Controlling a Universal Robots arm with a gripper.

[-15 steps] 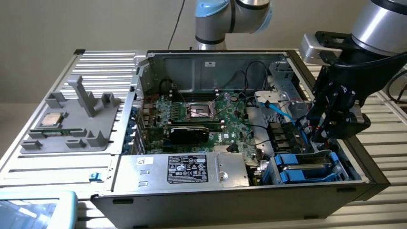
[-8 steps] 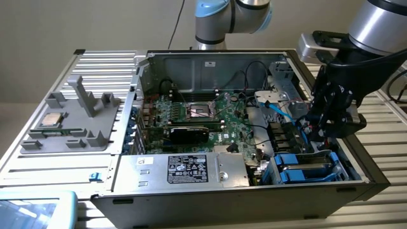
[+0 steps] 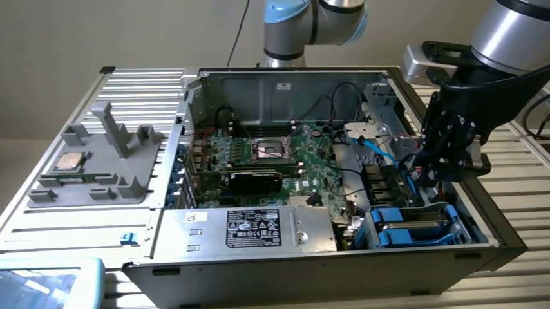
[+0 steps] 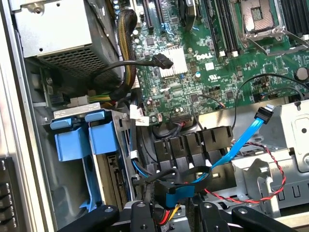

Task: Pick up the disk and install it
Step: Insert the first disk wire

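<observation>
The disk (image 3: 411,226) sits low in the drive bay (image 3: 368,222) of the open computer case (image 3: 284,84). That puts it at about five o'clock of the case on the exterior view's clock face. Its blue frame (image 4: 79,140) stands between the bay's metal walls (the wrist view shows it close beside one wall).

The gripper (image 3: 442,168) hangs over the case at about three o'clock, above the bay and apart from the disk. Its fingers (image 4: 140,212) are partly shut. A blue cable (image 4: 236,145) runs beneath them.

By the look of it, the picking up and carrying are done and the disk is in its slot. Whether it is pushed fully home I cannot tell.

A grey tray (image 3: 94,167) at nine o'clock, on the slatted surface (image 3: 516,206), carries a chip (image 3: 71,162).
</observation>
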